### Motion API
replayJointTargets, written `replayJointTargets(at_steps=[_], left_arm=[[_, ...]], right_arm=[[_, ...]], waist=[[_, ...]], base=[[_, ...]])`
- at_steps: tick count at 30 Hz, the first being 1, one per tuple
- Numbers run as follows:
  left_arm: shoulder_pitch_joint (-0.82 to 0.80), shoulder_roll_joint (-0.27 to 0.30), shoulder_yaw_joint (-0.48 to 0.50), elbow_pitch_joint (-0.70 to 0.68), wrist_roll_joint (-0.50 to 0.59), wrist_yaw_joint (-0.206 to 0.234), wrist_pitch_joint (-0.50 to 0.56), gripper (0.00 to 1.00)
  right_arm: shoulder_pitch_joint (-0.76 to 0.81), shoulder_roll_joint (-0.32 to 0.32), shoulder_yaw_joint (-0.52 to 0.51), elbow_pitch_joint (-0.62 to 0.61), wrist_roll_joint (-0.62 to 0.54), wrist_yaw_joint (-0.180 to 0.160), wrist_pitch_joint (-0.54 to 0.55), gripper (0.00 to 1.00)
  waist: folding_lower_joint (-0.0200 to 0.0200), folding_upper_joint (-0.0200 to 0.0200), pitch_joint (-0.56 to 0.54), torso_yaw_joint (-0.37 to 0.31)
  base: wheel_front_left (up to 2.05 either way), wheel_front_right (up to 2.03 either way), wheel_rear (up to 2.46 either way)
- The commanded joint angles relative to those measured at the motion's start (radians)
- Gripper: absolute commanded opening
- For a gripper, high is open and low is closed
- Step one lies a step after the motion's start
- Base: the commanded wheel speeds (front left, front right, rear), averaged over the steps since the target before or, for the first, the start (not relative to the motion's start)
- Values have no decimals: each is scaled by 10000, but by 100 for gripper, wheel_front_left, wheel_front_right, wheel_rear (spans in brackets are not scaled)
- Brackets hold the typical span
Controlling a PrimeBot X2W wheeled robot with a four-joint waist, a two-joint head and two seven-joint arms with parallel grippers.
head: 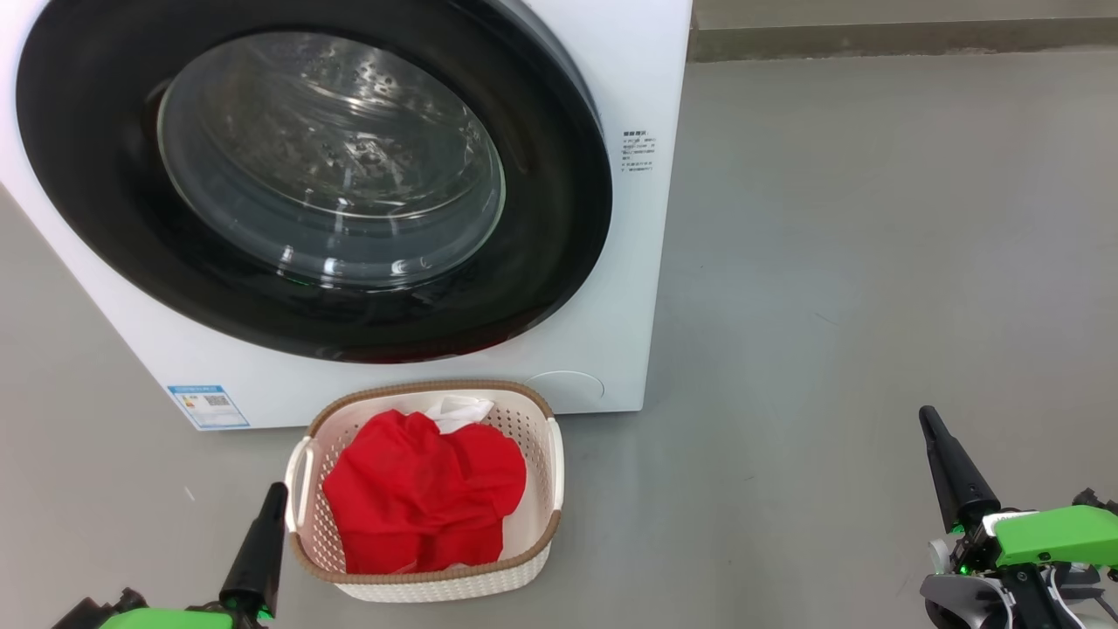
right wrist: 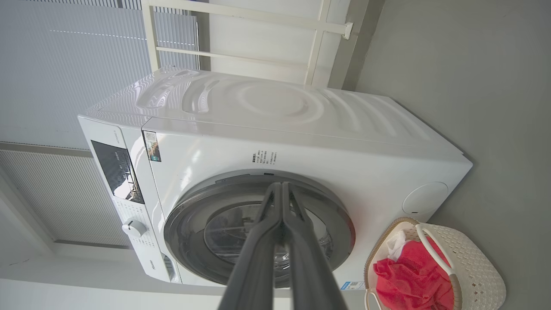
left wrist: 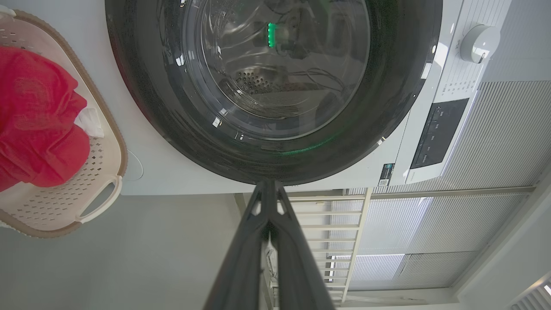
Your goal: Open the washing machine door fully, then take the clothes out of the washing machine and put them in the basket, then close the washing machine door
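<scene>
Head view: the washing machine (head: 624, 332) takes up 11 o'clock, a white box on a grey floor (head: 830, 306). The washing machine door (head: 332, 166) is closed, its black rim flat against the front and the glass bowl sunk inward. A blue label (head: 208, 406) is at the machine's 7 o'clock corner, printed text (head: 639, 150) at 3 o'clock of the door, and a round cap (head: 566, 389) at the 5 o'clock corner.

The basket (head: 524, 559) stands on the floor at 6 o'clock of the door, just in front of the machine, with its far rim near the round cap. The clothes (head: 424, 494) lie inside it in a red heap that covers most of the basket floor. A white cloth (head: 458, 411) pokes out at 12 o'clock of the heap, against the far wall.

The left gripper (head: 276, 491) is at 7 o'clock of the view, just beside the basket's left handle. Its fingers are pressed together and hold nothing. The right gripper (head: 928, 415) is at 4 o'clock, well apart from the basket and over bare floor. Its fingers are also pressed together and hold nothing.

Left wrist view: the drum (left wrist: 258, 82) shows through the glass as perforated metal. A dial (left wrist: 480, 43) and a dark control panel (left wrist: 439, 133) sit at 2 to 3 o'clock.
</scene>
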Motion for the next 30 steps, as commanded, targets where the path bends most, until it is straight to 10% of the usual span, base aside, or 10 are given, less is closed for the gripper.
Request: replayJointTargets(at_steps=[1,30], left_arm=[[-407,76,345,-267,-66,-69,46,0],[-407,76,345,-267,-67,-69,46,0]], right_arm=[[-410,-49,132,-309,-6,-7,56,0],[-411,-46,126,-309,-11,-7,61,0]], waist=[[0,-1,0,0],[0,-1,0,0]], base=[[0,0,0],[0,0,0]])
